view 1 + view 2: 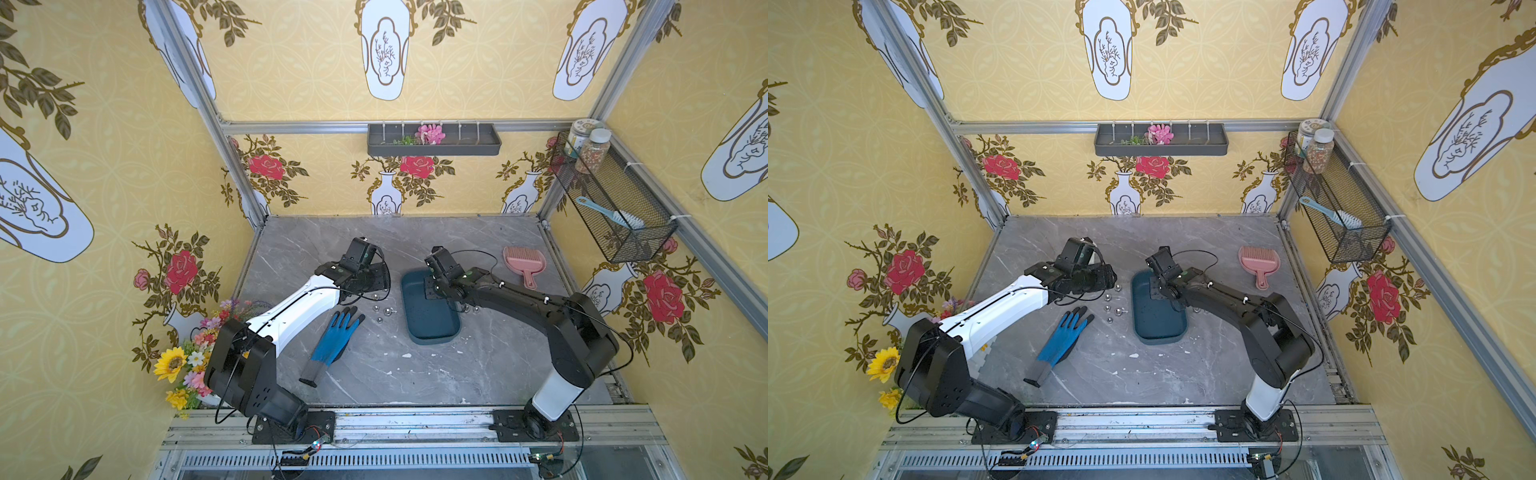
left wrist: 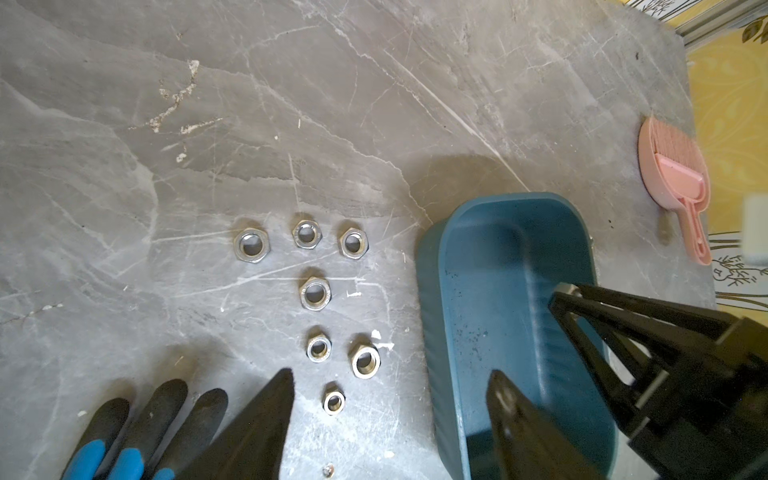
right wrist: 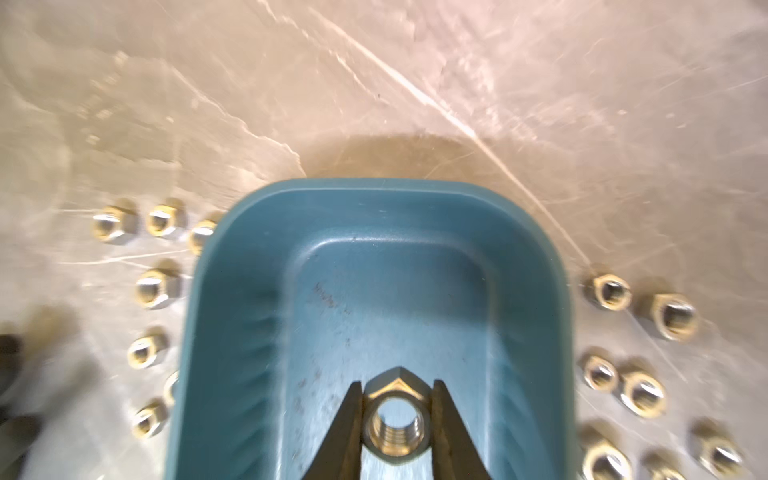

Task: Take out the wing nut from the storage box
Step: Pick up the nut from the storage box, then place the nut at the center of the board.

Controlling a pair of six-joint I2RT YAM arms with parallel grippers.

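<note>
Past the blue glove (image 1: pixel 336 336), the left gripper (image 2: pixel 390 380) is hanging spread wide over loose nuts (image 2: pixel 316 293) on the table (image 1: pixel 374 374) — and the right gripper (image 3: pixel 397 388) is clamping a nut (image 3: pixel 395 428) (hex-shaped, threads showing) above the storage box (image 3: pixel 257 266).

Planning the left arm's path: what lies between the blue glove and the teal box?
Loose hex nuts on the table, between glove and storage box; clearest in left wrist view.

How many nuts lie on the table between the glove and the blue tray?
7 nuts, seen from the left wrist: three in a row, one beside that row, three nearer the glove. The left end effector could hide another.
</note>
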